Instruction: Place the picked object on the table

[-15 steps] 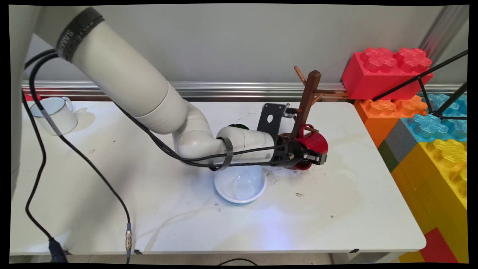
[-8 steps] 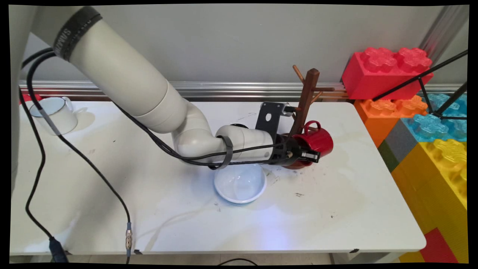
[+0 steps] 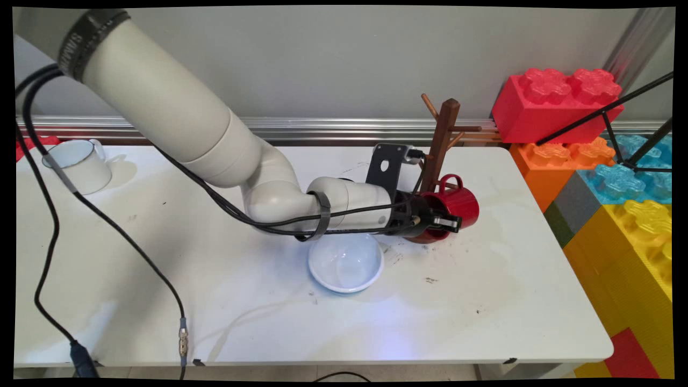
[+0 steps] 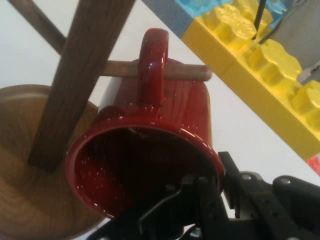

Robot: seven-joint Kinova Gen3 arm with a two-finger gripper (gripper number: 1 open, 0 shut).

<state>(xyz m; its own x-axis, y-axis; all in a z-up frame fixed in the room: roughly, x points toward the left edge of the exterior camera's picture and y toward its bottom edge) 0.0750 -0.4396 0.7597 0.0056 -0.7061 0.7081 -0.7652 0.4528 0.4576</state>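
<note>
Robot gripper (image 3: 449, 221) pinches red mug (image 3: 457, 204) by its rim, handle hooked over peg of wooden mug tree (image 3: 442, 137); looks stiff, light, prob. slippery enamel.

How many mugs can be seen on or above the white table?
2. The red enamel mug is held by the black gripper, its handle over a peg of the brown wooden mug tree. The white enamel mug stands at the table's far left. Others may be hidden behind the arm.

Arm stretched low rightward, wrist slanted down, claw (image 3: 438, 223) clamped.
</note>
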